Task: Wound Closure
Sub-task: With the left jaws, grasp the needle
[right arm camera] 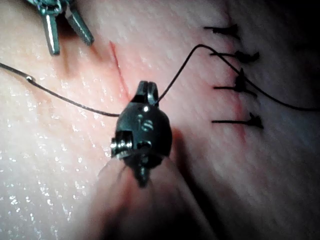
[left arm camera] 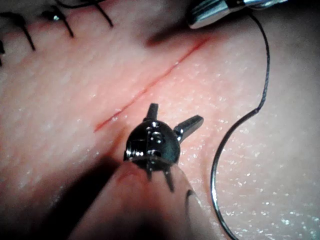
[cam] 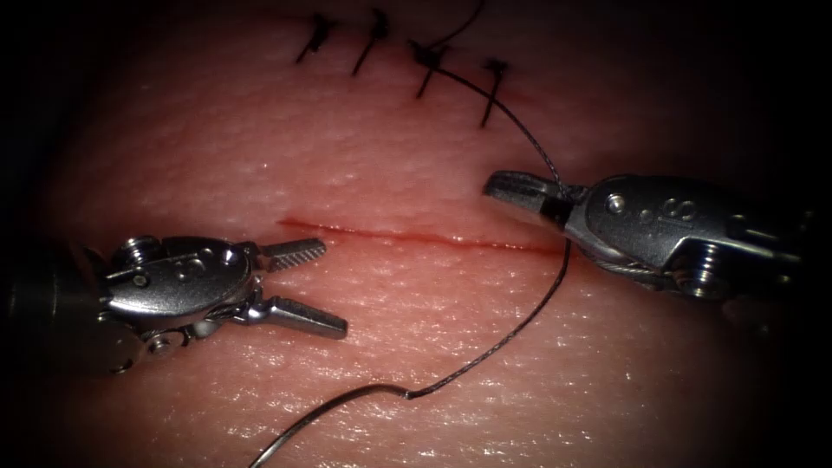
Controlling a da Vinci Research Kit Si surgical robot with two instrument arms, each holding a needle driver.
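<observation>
Pink tissue (cam: 260,156) is being shown in the endoscope view with an open cut (cam: 416,236) running across it and a row of finished stitches (cam: 407,65) above. The left tool (cam: 308,290) is being held at the cut's left end with its jaws spread, gripping nothing. The right tool (cam: 520,195) is being held at the cut's right end, its jaws pressed together on the thread (cam: 520,325), which is being led down to the needle (cam: 329,412) lying free on the tissue below the cut.

In the left wrist view, the left tool (left arm camera: 172,119) is being seen with spread jaws beside the cut (left arm camera: 150,87), the needle (left arm camera: 217,165) lying near it.

In the right wrist view, the right tool (right arm camera: 148,92) is being seen pinching the thread (right arm camera: 180,70) beside the stitches (right arm camera: 235,75).
</observation>
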